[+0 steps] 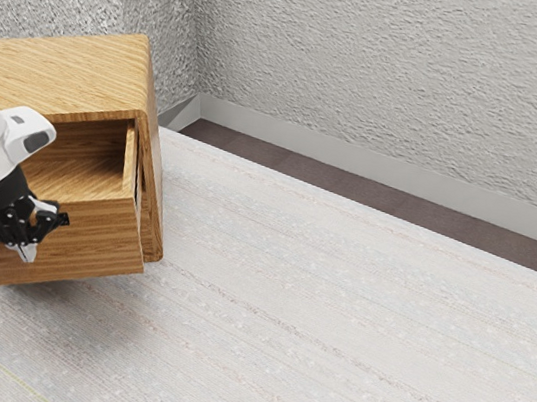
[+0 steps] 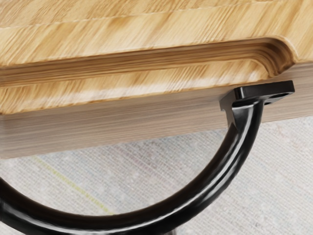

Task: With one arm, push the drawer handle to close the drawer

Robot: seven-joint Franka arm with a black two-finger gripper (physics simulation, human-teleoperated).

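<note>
Exterior view: drawer (image 1: pixel 96 240) open; my gripper (image 1: pixel 26 251) at its front, opening and grip indeterminable. Handle (image 2: pixel 208 186) fixed to that front. Judged step: positioning to push; next requires steady pressure toward the cabinet (image 1: pixel 71 68).

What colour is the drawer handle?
Glossy black: the curved handle shows best in the wrist view, against the wooden drawer front.

The cabinet (image 1: pixel 61 69) showed smooth wood with streaked grain; the drawer (image 1: pixel 91 235) likewise. The handle (image 2: pixel 195 203) was smooth and glossy, whether metal or plastic undetermined. The wall (image 1: pixel 398 79) looked rough, matt, plaster-like. The floor covering (image 1: pixel 334 302) appeared matt, with a cloth-like weave.
</note>
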